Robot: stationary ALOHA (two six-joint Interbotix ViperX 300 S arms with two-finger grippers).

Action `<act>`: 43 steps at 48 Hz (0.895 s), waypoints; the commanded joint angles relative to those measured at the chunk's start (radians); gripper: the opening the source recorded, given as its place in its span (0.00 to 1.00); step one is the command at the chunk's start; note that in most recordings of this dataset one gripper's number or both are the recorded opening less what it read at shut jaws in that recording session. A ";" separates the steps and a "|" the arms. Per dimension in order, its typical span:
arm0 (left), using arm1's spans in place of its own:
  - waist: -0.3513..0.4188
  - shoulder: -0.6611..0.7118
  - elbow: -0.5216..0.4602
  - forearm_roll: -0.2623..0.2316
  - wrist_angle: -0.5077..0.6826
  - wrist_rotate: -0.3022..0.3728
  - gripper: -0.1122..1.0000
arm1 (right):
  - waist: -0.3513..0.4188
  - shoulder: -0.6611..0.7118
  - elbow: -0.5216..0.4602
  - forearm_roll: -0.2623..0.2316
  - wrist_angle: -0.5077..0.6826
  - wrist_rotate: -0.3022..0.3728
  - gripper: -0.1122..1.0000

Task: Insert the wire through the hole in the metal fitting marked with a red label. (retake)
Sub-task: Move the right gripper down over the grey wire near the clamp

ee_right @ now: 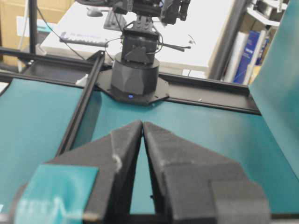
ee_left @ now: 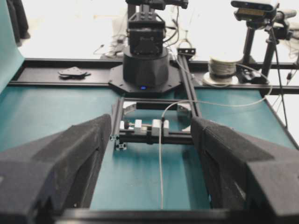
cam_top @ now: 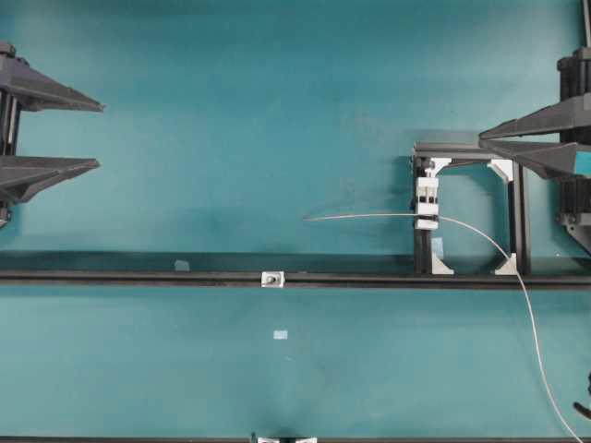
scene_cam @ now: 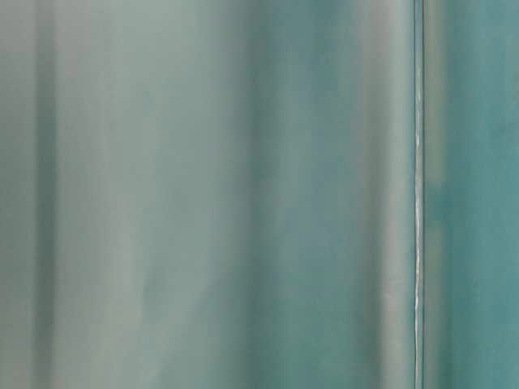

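Note:
The wire is a thin pale strand. It runs from its free end at mid-table through a white block clamp, then curves down to the lower right edge. In the left wrist view the wire runs straight toward the camera. The metal fitting, tiny and silver, sits on the long black rail; its dark centre is the hole. I cannot make out a red label. My left gripper is open at the far left, empty. My right gripper is shut over the black frame, holding nothing.
A black rail crosses the table. A black frame with white corner brackets carries the clamp. The arm bases stand at the table ends, with a wire spool nearby. The table-level view is blurred teal.

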 commanded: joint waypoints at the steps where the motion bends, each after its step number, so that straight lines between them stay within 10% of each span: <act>1: 0.000 0.008 0.008 -0.026 -0.008 0.008 0.32 | -0.002 0.006 0.002 0.002 -0.006 0.008 0.32; 15: 0.000 0.009 0.017 -0.026 -0.005 0.006 0.04 | -0.005 0.005 0.041 0.003 -0.009 0.026 0.12; 21: 0.000 0.011 0.032 -0.028 -0.003 0.005 0.18 | -0.008 0.009 0.044 0.003 -0.008 0.049 0.22; 33: 0.000 0.012 0.041 -0.028 -0.003 0.005 0.68 | -0.023 0.029 0.043 0.003 -0.006 0.064 0.81; 43: 0.000 0.043 0.057 -0.028 -0.003 0.003 0.67 | -0.025 0.114 0.034 0.003 -0.005 0.080 0.76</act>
